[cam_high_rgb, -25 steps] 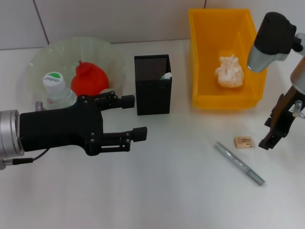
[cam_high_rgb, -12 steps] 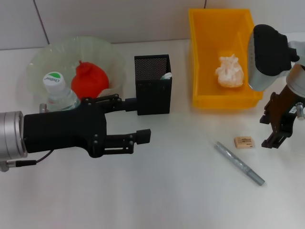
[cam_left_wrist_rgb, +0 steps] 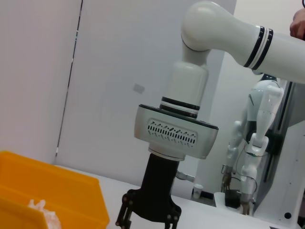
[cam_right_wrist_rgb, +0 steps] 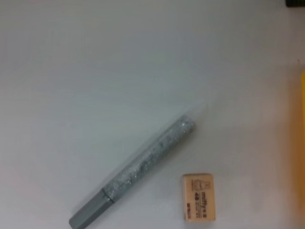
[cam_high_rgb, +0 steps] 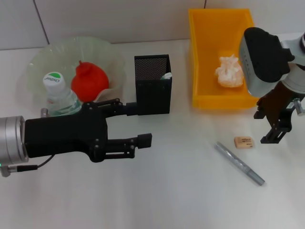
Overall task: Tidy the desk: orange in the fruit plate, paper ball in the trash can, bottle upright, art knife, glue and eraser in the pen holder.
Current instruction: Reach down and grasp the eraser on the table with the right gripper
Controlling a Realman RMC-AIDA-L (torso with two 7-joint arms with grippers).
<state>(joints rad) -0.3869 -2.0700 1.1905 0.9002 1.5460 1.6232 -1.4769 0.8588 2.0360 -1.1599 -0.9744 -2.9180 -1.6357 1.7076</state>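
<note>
A tan eraser (cam_high_rgb: pixel 244 142) and a silver art knife (cam_high_rgb: pixel 238 163) lie on the white table at the right; the right wrist view shows the eraser (cam_right_wrist_rgb: pixel 199 196) beside the art knife (cam_right_wrist_rgb: pixel 138 171). My right gripper (cam_high_rgb: pixel 265 128) hangs open just right of the eraser, apart from it, and shows from afar as the right gripper (cam_left_wrist_rgb: pixel 148 222). The orange (cam_high_rgb: pixel 89 81) rests in the fruit plate (cam_high_rgb: pixel 109 52). The bottle (cam_high_rgb: pixel 57 90) stands upright at the plate's front rim. The paper ball (cam_high_rgb: pixel 228 70) lies in the yellow trash can (cam_high_rgb: pixel 202 57). My left gripper (cam_high_rgb: pixel 140 123) is open, empty, in front of the pen holder (cam_high_rgb: pixel 152 86), which holds a white-tipped item (cam_high_rgb: pixel 166 75).
The trash can's yellow wall (cam_left_wrist_rgb: pixel 52 191) shows in the left wrist view, with the paper ball (cam_left_wrist_rgb: pixel 43 212) inside. Bare table spreads in front of both grippers. A wall runs close behind the plate and trash can.
My right arm has swung left and closer to the eraser. The left gripper has crept a little to the right. Nothing on the table has moved.
</note>
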